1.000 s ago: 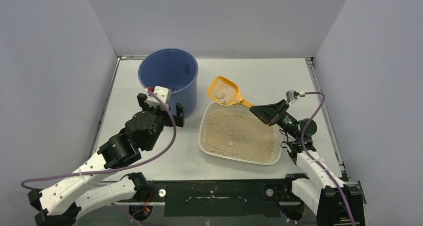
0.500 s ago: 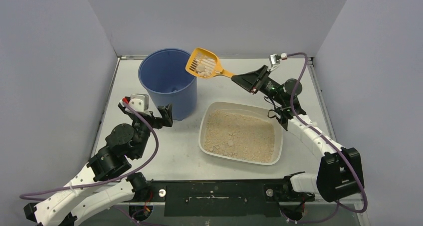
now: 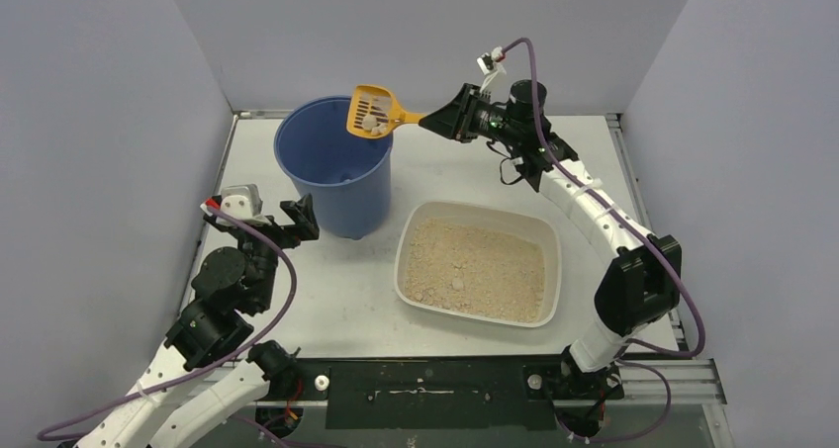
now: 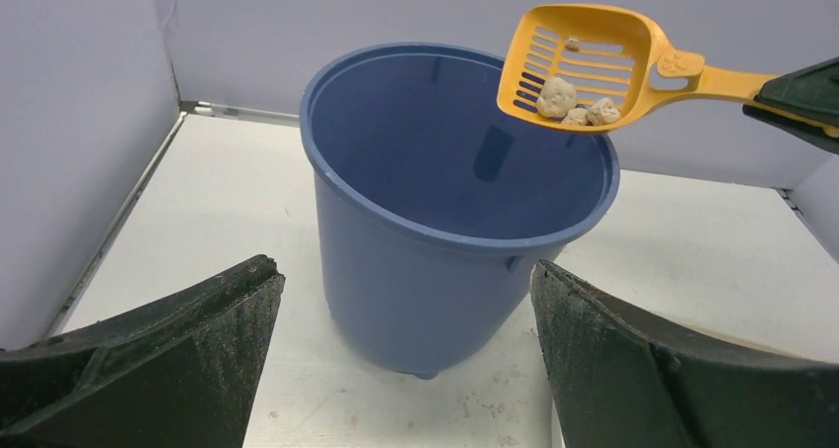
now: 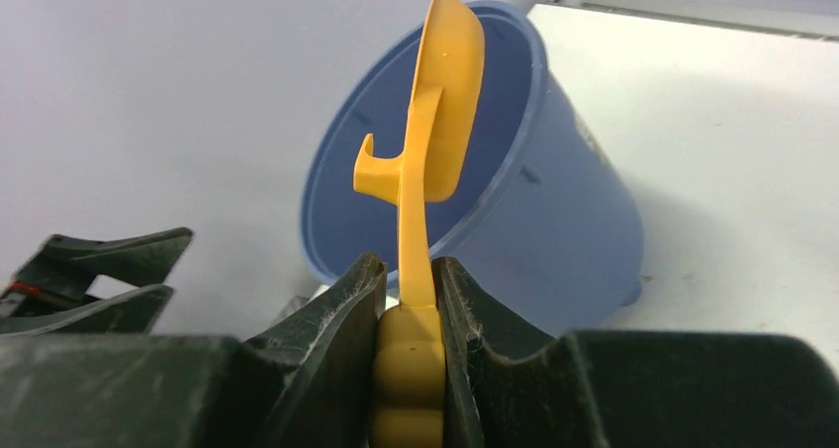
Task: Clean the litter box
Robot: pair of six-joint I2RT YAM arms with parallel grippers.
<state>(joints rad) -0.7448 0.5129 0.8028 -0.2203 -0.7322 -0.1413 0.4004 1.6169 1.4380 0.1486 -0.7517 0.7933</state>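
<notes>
The white litter box [image 3: 478, 216] with tan granules sits right of centre on the table. My right gripper [image 3: 432, 120] [image 5: 408, 280] is shut on the handle of a yellow slotted scoop [image 3: 372, 111] [image 4: 584, 64] [image 5: 436, 102]. The scoop is tilted over the right rim of the blue bucket [image 3: 334, 163] [image 4: 450, 201] [image 5: 495, 181]. A few pale clumps [image 4: 569, 102] lie in the scoop's bowl. My left gripper [image 3: 292, 218] [image 4: 406, 369] is open, high above the table just left of the bucket, with nothing between its fingers.
Grey walls close in the table on three sides. A metal rail [image 3: 425, 114] runs along the table's back edge. A few small clumps [image 3: 457, 283] lie on the granules in the litter box.
My right arm has lifted the scoop from the litter box's far corner up and left over the bucket's rim. My left gripper has backed away from the bucket toward the left.
</notes>
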